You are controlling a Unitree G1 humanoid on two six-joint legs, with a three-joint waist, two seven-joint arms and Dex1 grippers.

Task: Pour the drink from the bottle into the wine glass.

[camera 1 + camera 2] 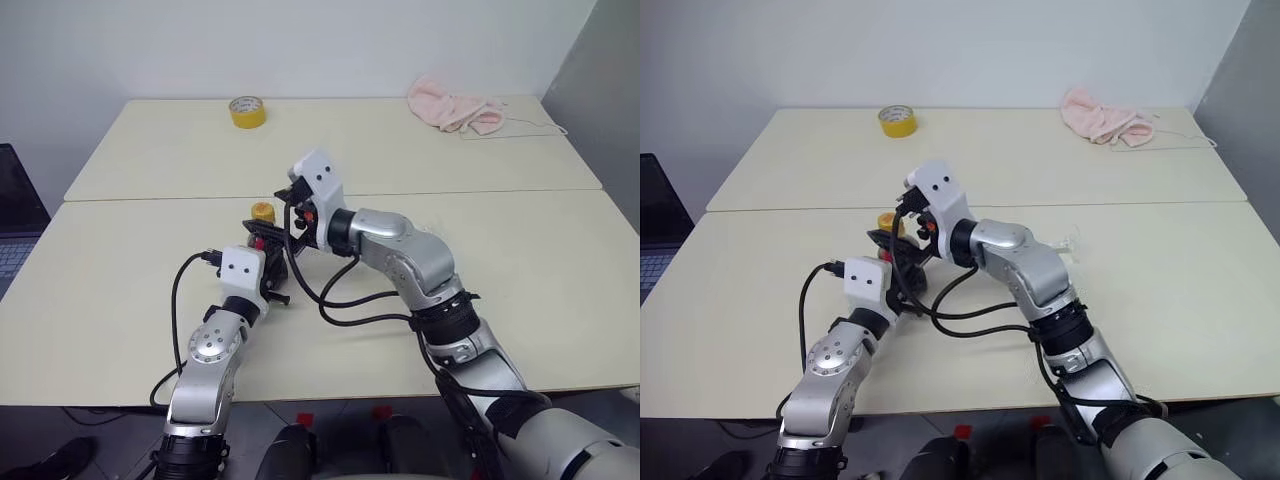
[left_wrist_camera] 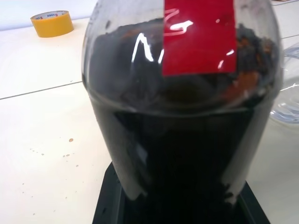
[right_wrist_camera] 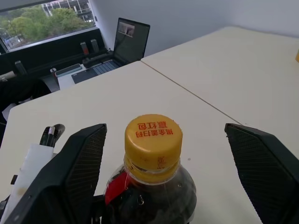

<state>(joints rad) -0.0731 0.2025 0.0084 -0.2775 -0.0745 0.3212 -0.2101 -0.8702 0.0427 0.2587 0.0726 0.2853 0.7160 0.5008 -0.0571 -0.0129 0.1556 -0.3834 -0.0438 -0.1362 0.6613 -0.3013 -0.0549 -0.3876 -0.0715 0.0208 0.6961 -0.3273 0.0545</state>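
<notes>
While the cap is on: left hand [image 1: 268,272] grips the bottle [image 2: 182,116]; right hand [image 3: 163,154] spread around the cap [image 3: 153,145].
Risk: twisting could spill the drink [image 2: 182,163] on the desk [image 1: 120,300].

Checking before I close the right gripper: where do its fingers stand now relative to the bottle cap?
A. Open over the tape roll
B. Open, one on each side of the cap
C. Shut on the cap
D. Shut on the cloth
B: in the right wrist view the right gripper is open, its black fingers flanking the yellow cap without touching it.
</notes>
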